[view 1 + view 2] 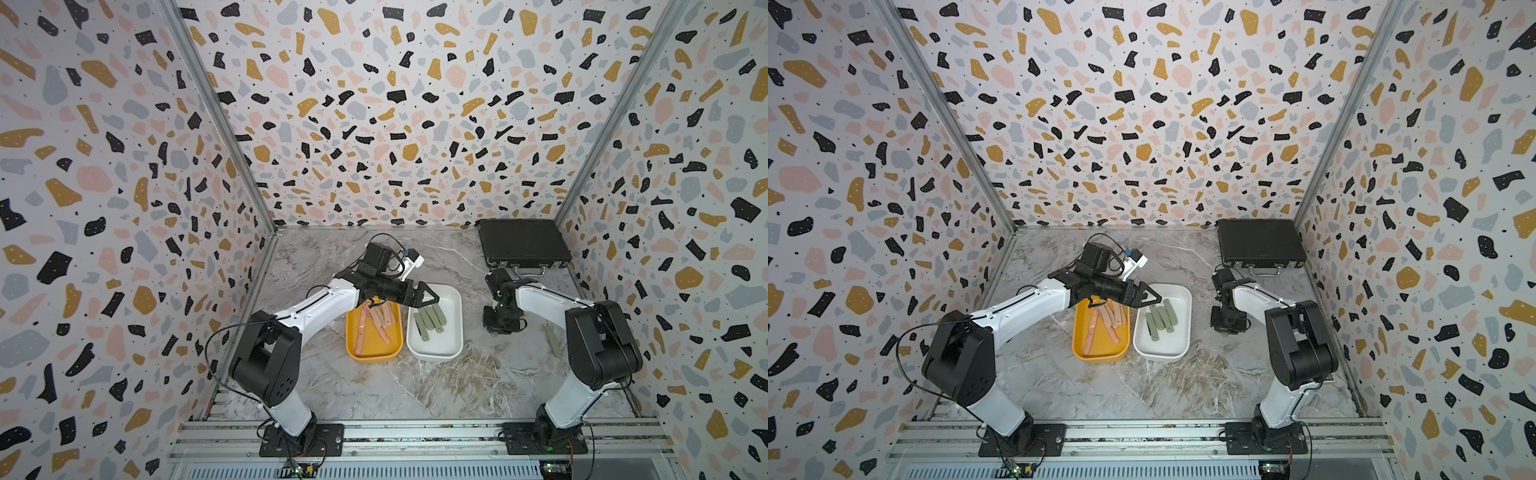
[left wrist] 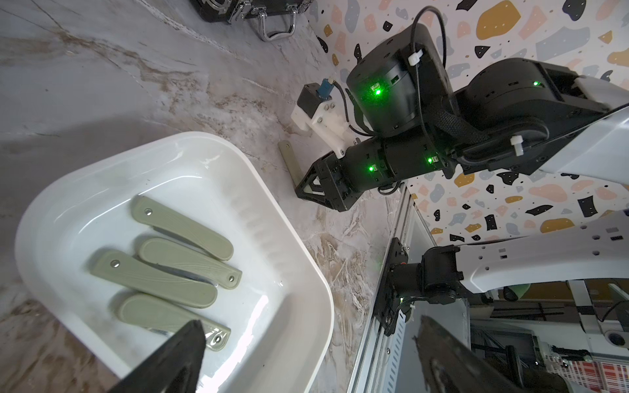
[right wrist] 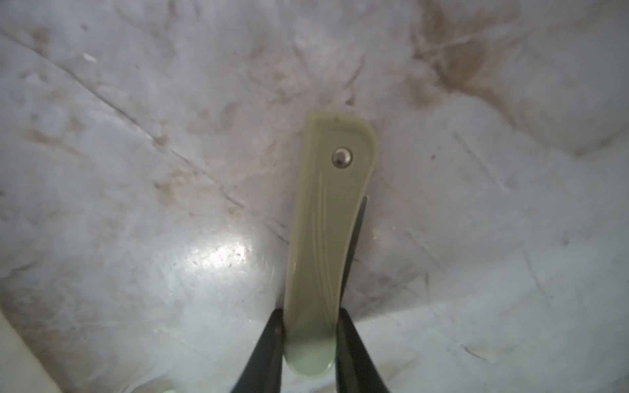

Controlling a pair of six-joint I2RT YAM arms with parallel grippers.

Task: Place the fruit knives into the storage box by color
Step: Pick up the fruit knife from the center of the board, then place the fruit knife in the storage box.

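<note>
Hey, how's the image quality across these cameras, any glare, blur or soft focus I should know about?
Right wrist view: soft overall, the green knife blurs at its near end between the jaws, and a glare patch sits on the marble table. Left wrist view: sharp, with bright streaks on the white tray. Both top views: evenly lit and crisp.

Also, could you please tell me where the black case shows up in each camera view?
In a top view: black case in the table's far right corner.
In a top view: same corner, handle facing the arms.
Left wrist: only its latched edge, beyond the white tray.
Right wrist: not in it.
Shared landmark: the white tray, in both top views and the left wrist view.
</note>
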